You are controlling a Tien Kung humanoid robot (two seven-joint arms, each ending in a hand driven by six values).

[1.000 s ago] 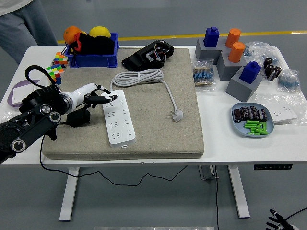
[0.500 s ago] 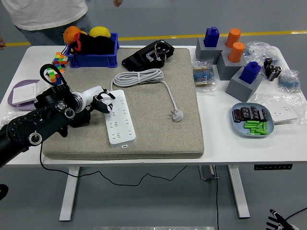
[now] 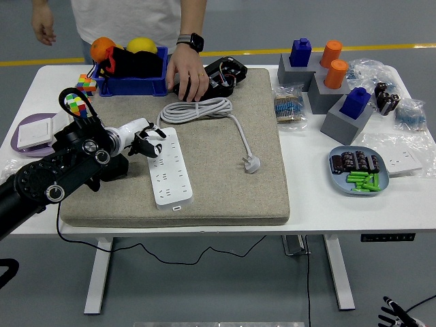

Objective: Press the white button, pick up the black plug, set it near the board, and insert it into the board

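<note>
One hand works: left hand (image 3: 144, 136) at left of frame, fingers curled, holding nothing, fingertips over the board's (image 3: 167, 167) upper-left end. Black plug (image 3: 113, 169) lies just lower-left of that hand, beside the board and partly hidden by the forearm. Board's long axis runs top to bottom, tilted slightly. Person's hand (image 3: 187, 75) rests on a black device (image 3: 221, 76), upper centre.

The left hand (image 3: 139, 138) reaches from the left over the grey mat (image 3: 225, 191), its curled fingers at the top end of the white power strip (image 3: 168, 167). The black plug (image 3: 114, 167) lies beside the strip, partly behind the arm. At the far side, a person's hand (image 3: 189, 76) rests on a black device (image 3: 216, 77) near the blue bin (image 3: 133, 80).
</note>
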